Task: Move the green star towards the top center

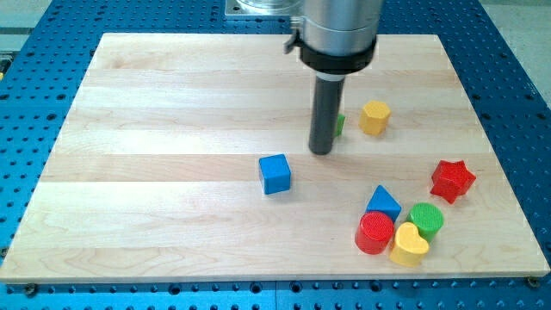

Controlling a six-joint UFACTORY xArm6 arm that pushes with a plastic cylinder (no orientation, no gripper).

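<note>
Blue cube (275, 174) left of centre on the surface (155, 103). My tip (321, 151) (no pincer, nothing to open or close) touches the green star (339, 124), mostly hidden behind the rod; yellow block (374, 117) just right.

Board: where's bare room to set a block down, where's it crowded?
Bare: whole view's left, from the blue cube out to the board edge. Crowded: view's bottom right, where red cylinder, yellow heart, green cylinder and blue triangle bunch. My tip hides most of the green star.
</note>
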